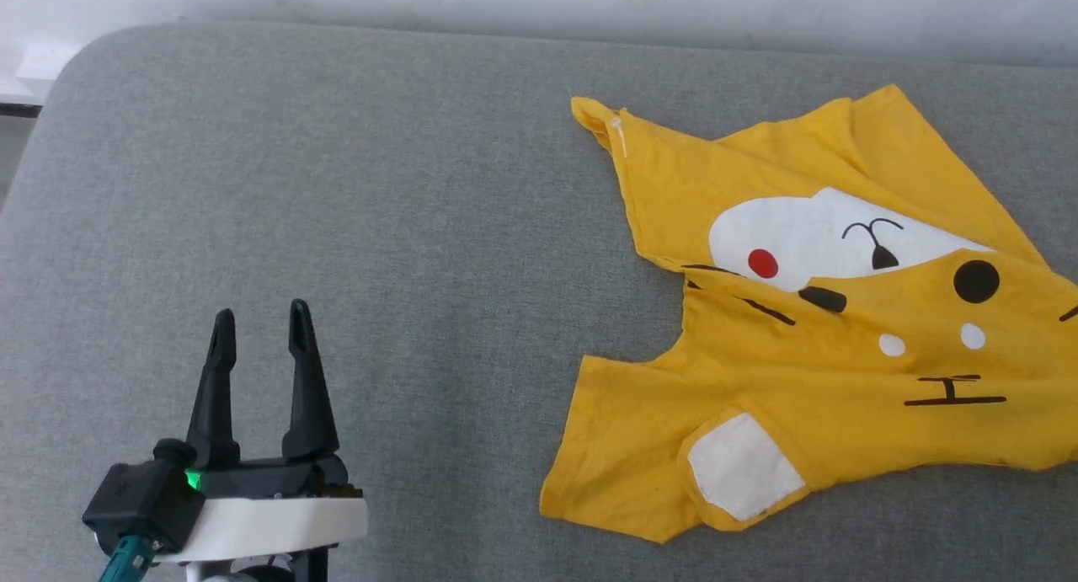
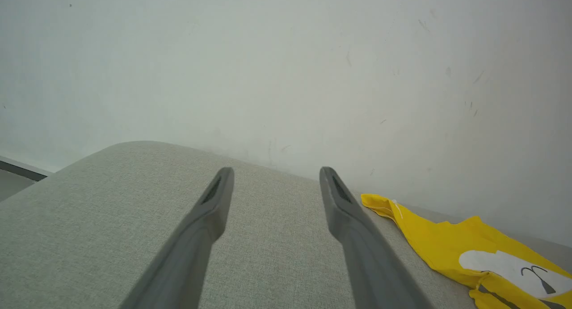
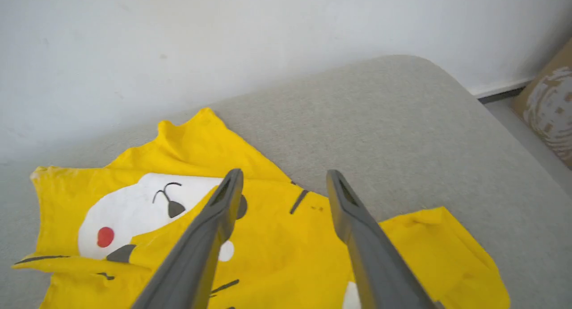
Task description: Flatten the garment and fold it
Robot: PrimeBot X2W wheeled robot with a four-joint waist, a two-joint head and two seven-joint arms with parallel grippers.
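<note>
The garment (image 1: pixel 808 329), a bright yellow T-shirt with a white face patch, a red dot and black marks, lies crumpled and partly folded over itself on the right half of the grey cushion (image 1: pixel 379 228). A sleeve with a white patch points toward the front. My left gripper (image 1: pixel 263 325) stands open at the lower left, well apart from the garment (image 2: pixel 447 242), with nothing between its fingers. In the right wrist view my right gripper (image 3: pixel 284 175) hovers open above the garment (image 3: pixel 277 251), holding nothing.
A pale wall (image 1: pixel 589 9) runs behind the cushion. The cushion's rounded corner (image 1: pixel 93 51) is at the far left, and another rounded corner (image 3: pixel 429 72) shows in the right wrist view. A brown cardboard box (image 3: pixel 549 103) stands on the floor past it.
</note>
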